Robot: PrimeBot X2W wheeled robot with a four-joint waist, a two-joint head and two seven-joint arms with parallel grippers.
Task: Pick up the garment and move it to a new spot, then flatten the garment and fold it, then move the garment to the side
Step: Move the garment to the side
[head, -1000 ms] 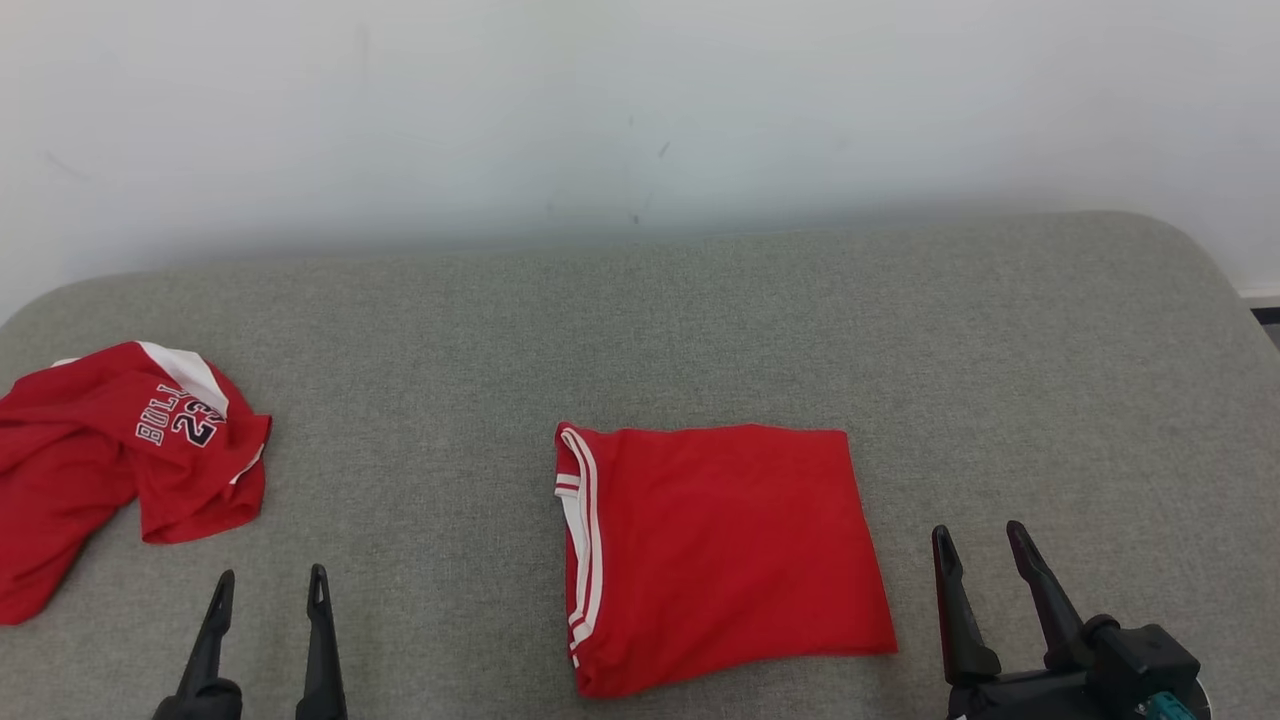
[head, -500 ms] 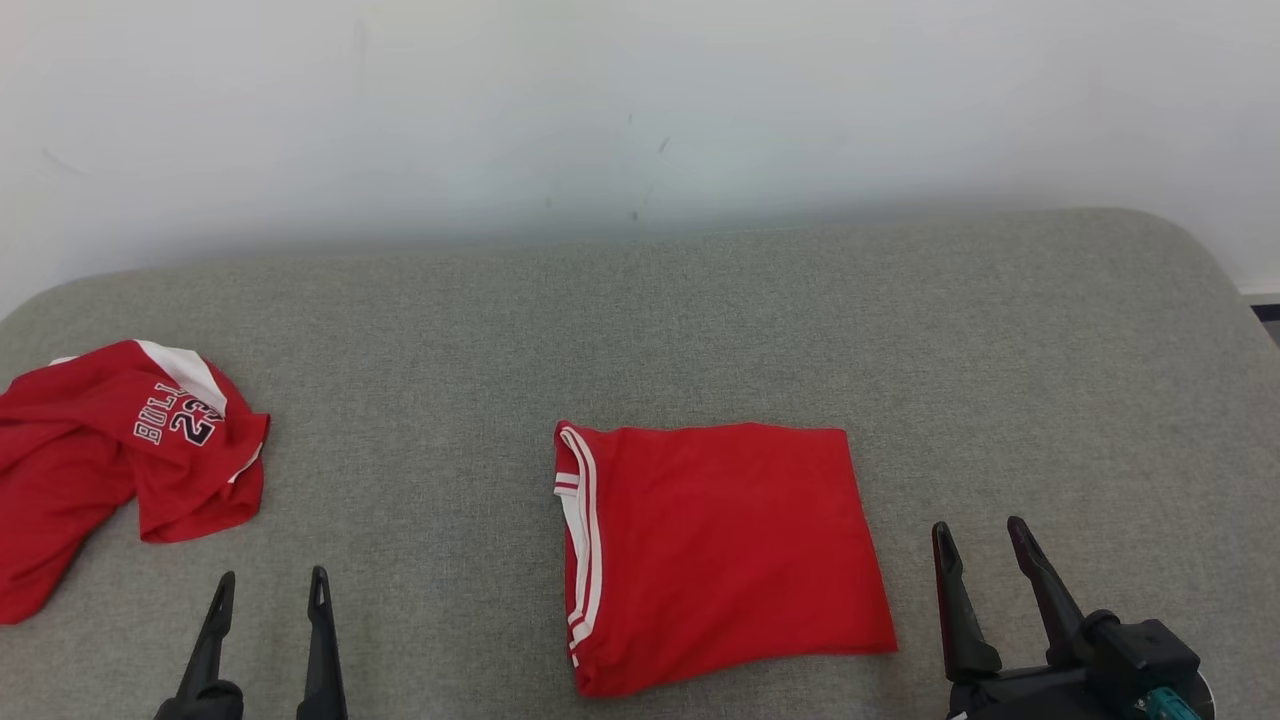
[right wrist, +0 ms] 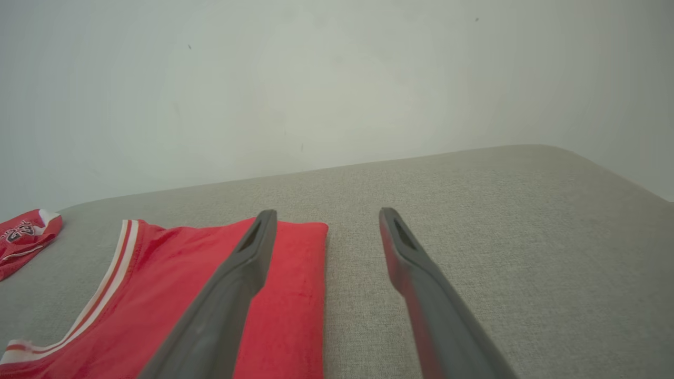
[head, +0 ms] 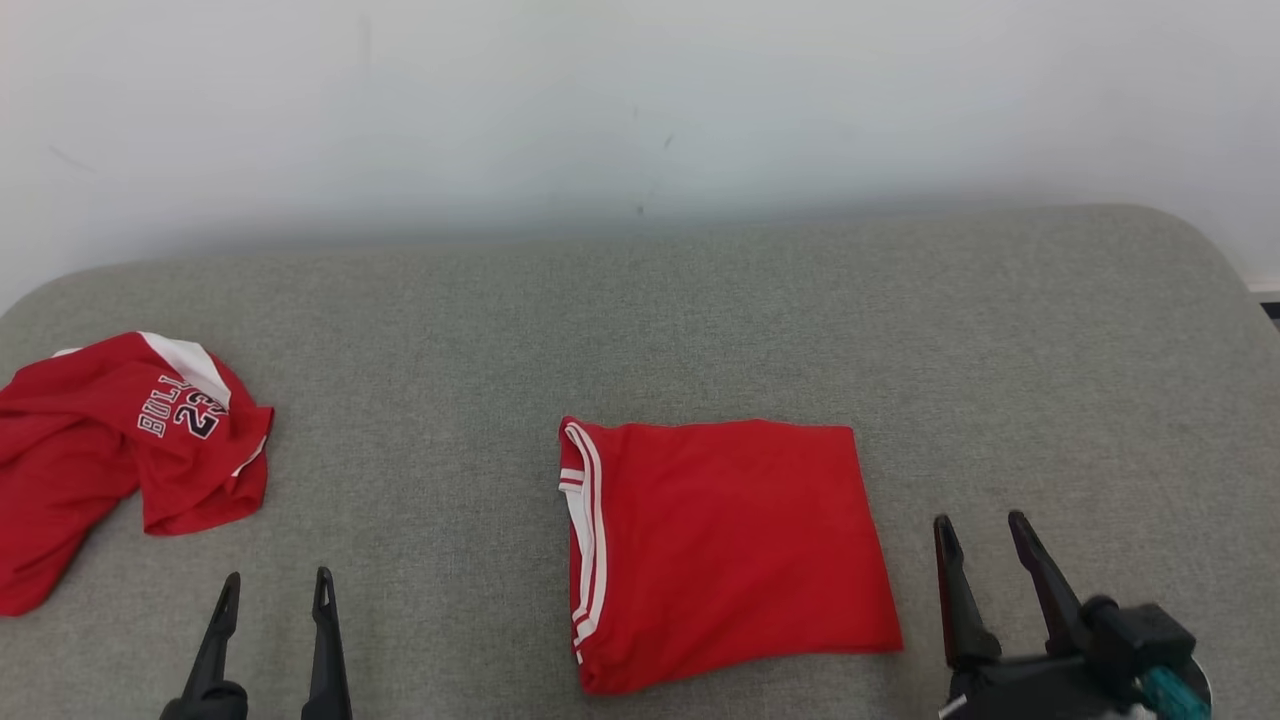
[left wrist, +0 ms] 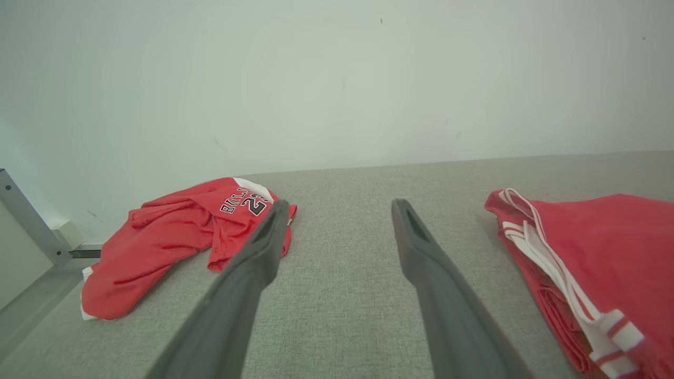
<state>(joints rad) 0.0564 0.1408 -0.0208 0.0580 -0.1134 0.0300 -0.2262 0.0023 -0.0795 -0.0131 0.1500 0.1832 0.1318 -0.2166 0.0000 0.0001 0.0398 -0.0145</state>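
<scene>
Head view: high, looking forward and down across the grey cushion [head: 700, 320] to the white wall [head: 640, 100]; the left gripper [head: 276, 580] sits at lower left, the right gripper [head: 978, 520] at lower right.
Left wrist view: low and close to the surface, facing the wall along its own fingers; a metal bar [left wrist: 26, 221], perhaps a frame leg, at the left edge.
Right wrist view: equally low, facing the wall; the cushion's rounded corner at right.
Shared: all three catch the folded garment [head: 730, 550] and the crumpled jersey [head: 120, 450]; the garment lies at the right edge of the left wrist view and lower left of the right wrist view.
</scene>
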